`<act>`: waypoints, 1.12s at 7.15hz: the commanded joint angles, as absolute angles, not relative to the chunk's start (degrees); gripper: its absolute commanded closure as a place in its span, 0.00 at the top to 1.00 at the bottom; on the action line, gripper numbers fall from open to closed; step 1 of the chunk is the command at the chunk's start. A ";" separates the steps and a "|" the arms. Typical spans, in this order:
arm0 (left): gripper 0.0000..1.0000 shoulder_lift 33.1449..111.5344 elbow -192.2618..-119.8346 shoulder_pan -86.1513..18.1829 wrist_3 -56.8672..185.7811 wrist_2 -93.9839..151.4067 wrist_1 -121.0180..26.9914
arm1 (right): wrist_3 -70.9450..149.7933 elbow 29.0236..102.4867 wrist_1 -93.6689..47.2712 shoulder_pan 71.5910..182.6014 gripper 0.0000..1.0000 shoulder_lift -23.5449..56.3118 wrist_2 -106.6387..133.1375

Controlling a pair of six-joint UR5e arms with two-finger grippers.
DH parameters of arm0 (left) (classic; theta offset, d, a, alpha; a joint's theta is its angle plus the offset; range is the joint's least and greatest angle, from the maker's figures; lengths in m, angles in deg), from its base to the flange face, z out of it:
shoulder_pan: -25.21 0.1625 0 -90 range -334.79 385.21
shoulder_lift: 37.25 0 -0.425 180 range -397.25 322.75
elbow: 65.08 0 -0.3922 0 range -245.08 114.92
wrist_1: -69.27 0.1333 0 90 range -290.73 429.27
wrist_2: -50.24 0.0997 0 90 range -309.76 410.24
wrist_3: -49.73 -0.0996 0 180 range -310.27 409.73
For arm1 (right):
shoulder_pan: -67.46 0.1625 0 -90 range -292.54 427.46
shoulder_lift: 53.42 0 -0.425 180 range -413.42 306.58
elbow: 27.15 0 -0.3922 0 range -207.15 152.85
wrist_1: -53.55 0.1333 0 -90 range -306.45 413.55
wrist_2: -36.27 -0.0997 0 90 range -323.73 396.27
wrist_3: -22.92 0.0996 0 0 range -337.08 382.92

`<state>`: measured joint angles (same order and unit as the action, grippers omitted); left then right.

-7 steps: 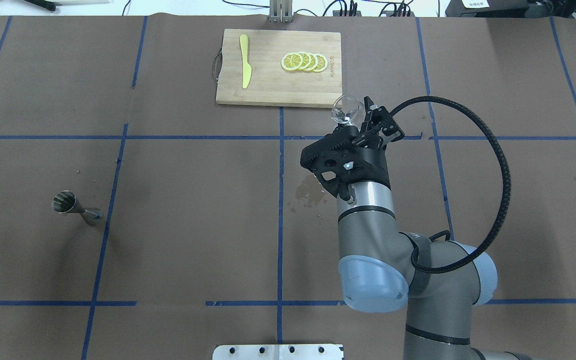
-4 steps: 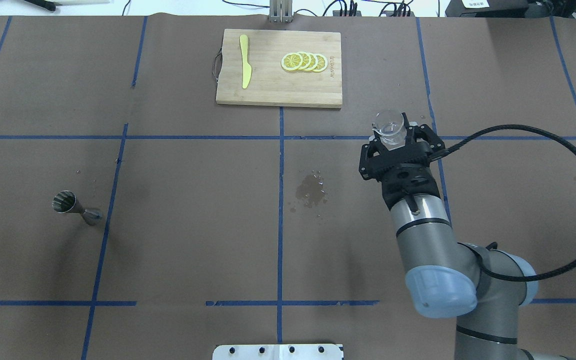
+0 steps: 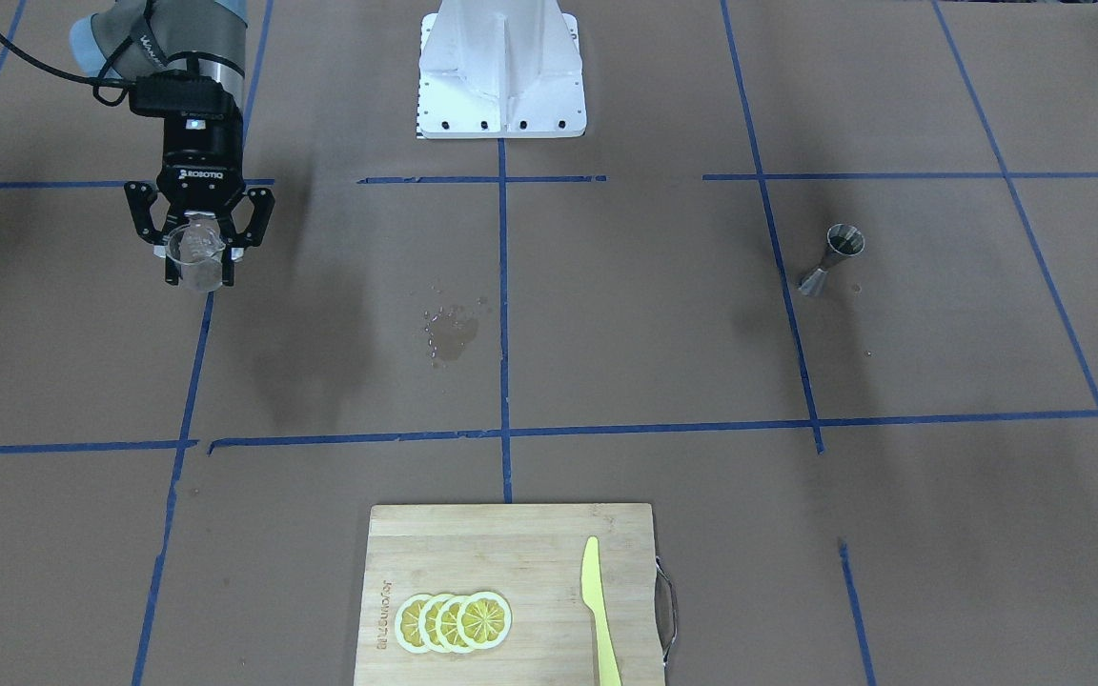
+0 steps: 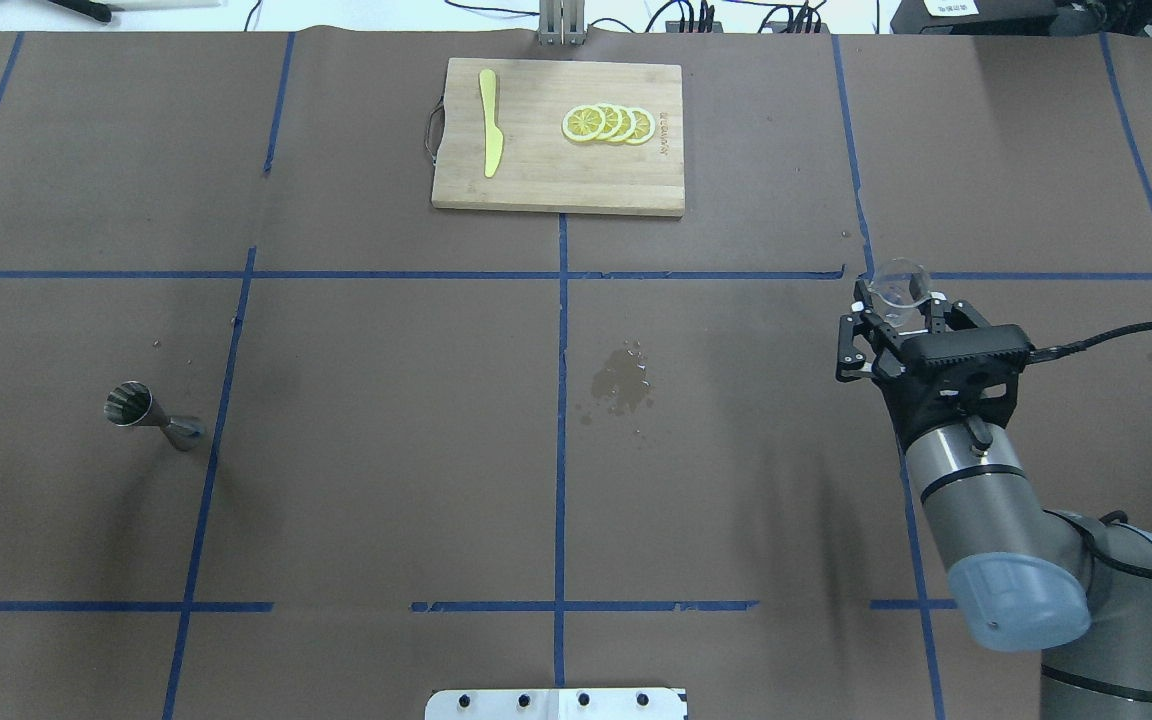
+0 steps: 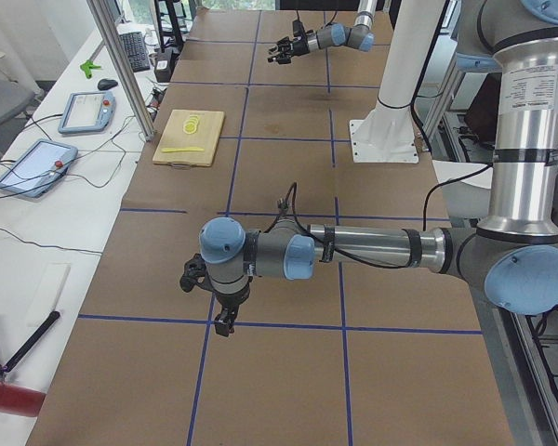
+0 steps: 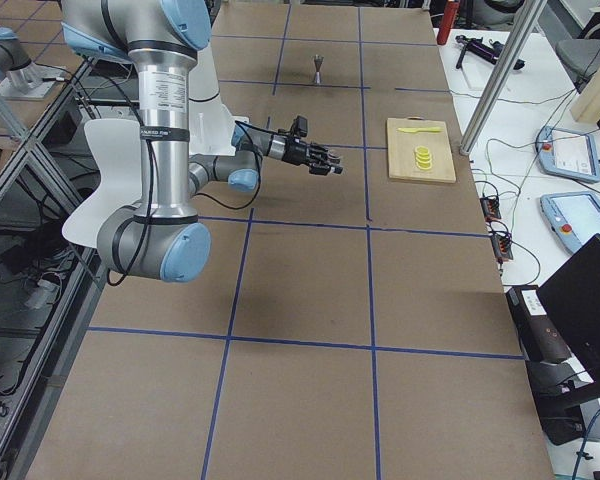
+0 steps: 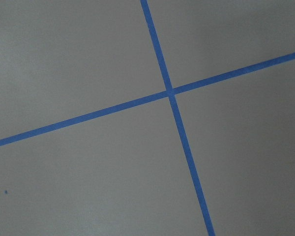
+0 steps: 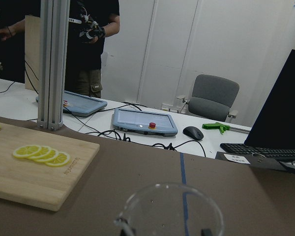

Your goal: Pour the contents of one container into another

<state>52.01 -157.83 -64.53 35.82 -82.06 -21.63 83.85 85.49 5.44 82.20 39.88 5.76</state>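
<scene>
The clear glass beaker [image 4: 896, 283] sits mouth up between the right fingers [image 3: 172, 271], which pinch it from both sides and appear to hold it above the bench [image 4: 386, 500], over the robot's right half. In the overhead view it lies just beside a crossing of blue tape lines. The right wrist camera looks across the beaker's rim, with tiny droplets on the glass.

The steel jigger [image 4: 141, 408] stands on the bench well apart from it, on the robot's left half, close to another tape line. Between the two, near the centre line, a dark wet patch [image 4: 621, 380] marks the brown paper.

At the far edge lies a wooden cutting board [image 4: 556, 175] carrying a fan of lemon slices [image 4: 608, 123] and a yellow knife [image 4: 489, 120].

The left fingers [image 5: 228, 316] show only in the side view, pointing down over a tape crossing; they are spread wide open.
</scene>
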 commanded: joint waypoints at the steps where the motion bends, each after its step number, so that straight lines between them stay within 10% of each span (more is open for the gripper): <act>1: 1.00 52.13 -158.07 -64.52 35.84 -81.86 -21.52 | 85.06 77.76 24.80 82.14 0.00 47.54 5.77; 8: 1.00 52.57 -157.80 -64.44 35.84 -82.12 -21.52 | 85.06 64.88 28.24 79.60 0.00 41.23 7.27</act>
<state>52.43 -157.92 -64.45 35.84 -82.02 -21.52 85.06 65.78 28.94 80.24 41.71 7.18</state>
